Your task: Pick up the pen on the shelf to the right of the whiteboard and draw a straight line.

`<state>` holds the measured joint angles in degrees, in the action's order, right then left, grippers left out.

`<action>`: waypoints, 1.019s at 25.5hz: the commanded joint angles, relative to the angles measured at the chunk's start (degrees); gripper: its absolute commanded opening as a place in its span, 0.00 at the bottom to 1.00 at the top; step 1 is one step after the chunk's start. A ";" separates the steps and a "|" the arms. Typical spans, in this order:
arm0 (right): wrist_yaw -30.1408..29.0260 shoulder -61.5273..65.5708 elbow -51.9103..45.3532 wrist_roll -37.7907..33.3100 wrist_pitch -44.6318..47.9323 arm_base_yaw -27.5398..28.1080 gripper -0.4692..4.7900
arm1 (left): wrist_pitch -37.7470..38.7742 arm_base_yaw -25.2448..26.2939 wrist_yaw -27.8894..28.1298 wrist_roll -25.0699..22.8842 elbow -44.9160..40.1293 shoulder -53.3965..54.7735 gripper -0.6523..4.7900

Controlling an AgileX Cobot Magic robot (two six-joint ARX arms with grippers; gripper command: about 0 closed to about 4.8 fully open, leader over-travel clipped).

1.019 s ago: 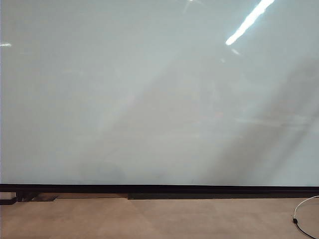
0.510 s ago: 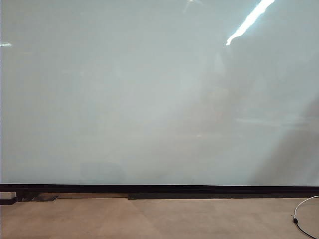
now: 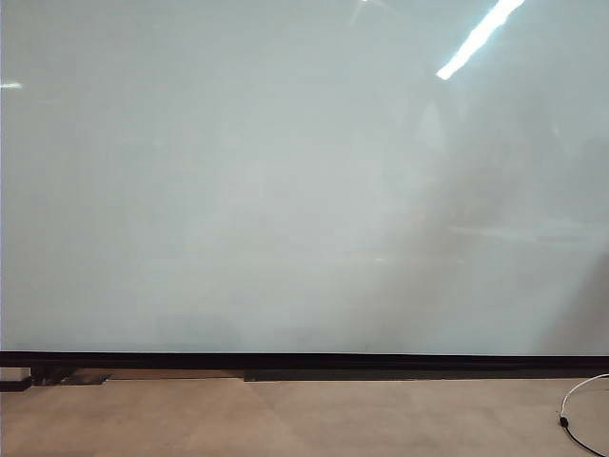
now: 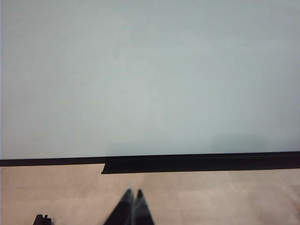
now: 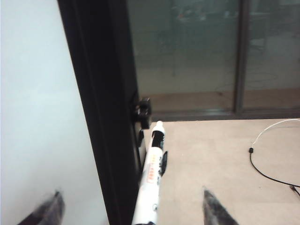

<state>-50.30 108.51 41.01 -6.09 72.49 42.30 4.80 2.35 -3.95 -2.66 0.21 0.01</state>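
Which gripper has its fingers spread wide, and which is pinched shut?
Right gripper: black fingertips far apart, flanking the slim white pen. Left gripper: tips together before the pale glossy whiteboard.

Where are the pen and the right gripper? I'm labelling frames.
pen (image 5: 151, 180): right wrist view, on its white barrel.
right gripper (image 5: 129, 211): right wrist view, midway between its open fingertips.

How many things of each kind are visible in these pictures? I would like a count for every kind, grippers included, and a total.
Whiteboard: 1
Pen: 1
Cable on the floor: 1
Grippers: 2, left gripper shut, right gripper open around the pen
Total: 5
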 commanded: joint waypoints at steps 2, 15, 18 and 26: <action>-1.07 2.93 2.89 7.17 -2.03 -2.78 0.81 | -0.11 -0.04 -0.35 -0.52 0.20 0.00 0.11; 4.59 7.85 4.26 11.21 0.26 -4.04 0.81 | -0.15 -0.02 -0.39 -1.84 0.20 0.00 0.11; 5.53 11.32 4.98 4.66 7.21 -3.93 0.78 | -0.13 -0.04 -1.46 -1.84 0.20 0.00 0.11; 5.49 11.87 7.26 3.06 7.65 -3.96 0.70 | 0.37 -0.04 -2.99 -1.84 0.20 0.00 0.11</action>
<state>-44.80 120.60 47.90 -1.89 79.00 38.28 5.28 2.35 -6.09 -4.29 0.21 0.01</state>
